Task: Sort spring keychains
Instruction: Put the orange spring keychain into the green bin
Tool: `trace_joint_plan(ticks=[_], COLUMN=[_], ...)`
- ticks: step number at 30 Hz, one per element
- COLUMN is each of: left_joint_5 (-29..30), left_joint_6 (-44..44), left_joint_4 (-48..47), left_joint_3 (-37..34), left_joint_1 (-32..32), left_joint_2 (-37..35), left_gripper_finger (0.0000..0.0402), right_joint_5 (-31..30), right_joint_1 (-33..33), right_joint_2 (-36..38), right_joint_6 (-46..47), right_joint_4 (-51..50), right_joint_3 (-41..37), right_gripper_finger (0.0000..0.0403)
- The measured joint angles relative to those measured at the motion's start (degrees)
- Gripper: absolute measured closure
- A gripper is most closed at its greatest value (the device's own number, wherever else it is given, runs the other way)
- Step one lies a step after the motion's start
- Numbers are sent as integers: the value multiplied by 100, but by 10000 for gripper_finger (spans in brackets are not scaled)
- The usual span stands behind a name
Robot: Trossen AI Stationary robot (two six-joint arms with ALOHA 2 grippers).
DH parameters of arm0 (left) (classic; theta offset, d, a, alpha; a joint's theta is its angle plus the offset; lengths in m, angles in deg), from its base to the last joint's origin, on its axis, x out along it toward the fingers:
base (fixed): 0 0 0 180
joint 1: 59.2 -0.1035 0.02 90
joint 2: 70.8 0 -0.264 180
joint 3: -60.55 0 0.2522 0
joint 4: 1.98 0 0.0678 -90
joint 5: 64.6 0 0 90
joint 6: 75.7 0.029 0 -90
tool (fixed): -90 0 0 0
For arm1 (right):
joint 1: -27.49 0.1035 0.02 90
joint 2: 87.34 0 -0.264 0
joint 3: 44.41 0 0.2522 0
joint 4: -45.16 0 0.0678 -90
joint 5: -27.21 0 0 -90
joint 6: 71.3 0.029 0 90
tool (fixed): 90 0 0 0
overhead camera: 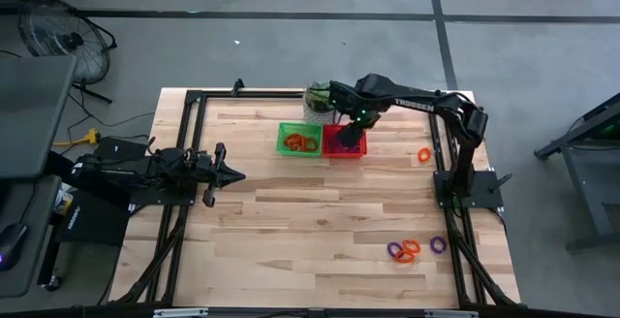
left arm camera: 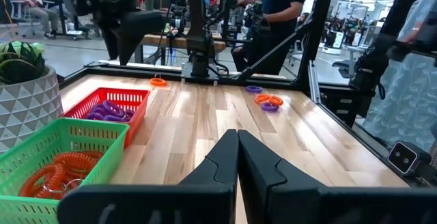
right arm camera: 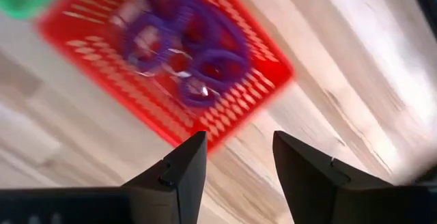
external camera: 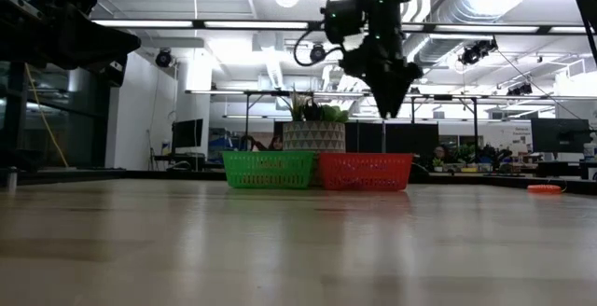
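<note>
My right gripper (right arm camera: 239, 152) is open and holds nothing. It hangs above the near edge of the red mesh basket (overhead camera: 346, 143), fingers pointing down (external camera: 387, 96). Purple spring keychains (right arm camera: 184, 53) lie in that basket. Orange ones (overhead camera: 300, 143) lie in the green mesh basket (overhead camera: 296, 140) beside it. On the table lie one orange keychain (overhead camera: 424, 153) near the right edge and a small group of purple and orange ones (overhead camera: 412, 250) near the right front corner. My left gripper (left arm camera: 237, 157) is shut and waits above the table's left side (overhead camera: 228, 173).
A potted plant (overhead camera: 318, 100) stands just behind the two baskets, near the far edge. The arms' black frame rails run along the table's left, right and far sides. People stand and sit in the room beyond the table. Bare wood lies between the baskets and the near edge.
</note>
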Motion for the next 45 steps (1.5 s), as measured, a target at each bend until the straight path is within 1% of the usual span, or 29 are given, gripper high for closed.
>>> trace_joint_plan(ticks=[3, 7, 11, 18, 21, 28, 33, 38, 45], left_joint_5=[-1, 0, 0, 0, 0, 0, 0, 0, 0], left_joint_6=[1, 0, 1, 2, 2, 1, 0, 2, 1], left_joint_4=[0, 1, 0, 0, 2, 0, 0, 1, 0], left_joint_3=[0, 0, 0, 0, 0, 0, 0, 0, 0], left_joint_1=[0, 0, 0, 1, -1, 1, 1, 0, 1], left_joint_2=[1, 1, 0, 1, 2, 0, 2, 2, 2], left_gripper_finger=[401, 401, 401, 401, 401, 401, 401, 401, 401], right_joint_5=[-187, -14, 250, 647, 638, 178, 137, -5, -216], right_joint_1=[-99, -196, -277, -463, -570, -779, -847, -988, -1317], right_joint_2=[0, 217, 710, 1798, 2232, 2939, 3168, 3223, 3224], right_joint_6=[92, 206, 519, 1381, 1837, 3138, 3785, 4360, 4542], right_joint_4=[-280, -99, 387, 955, 1070, 1395, 1792, 2199, 2290], right_joint_3=[-6, -402, -1311, -2987, -3615, -4791, -5323, -5663, -5733], right_gripper_finger=[236, 233, 235, 234, 235, 228, 224, 223, 224])
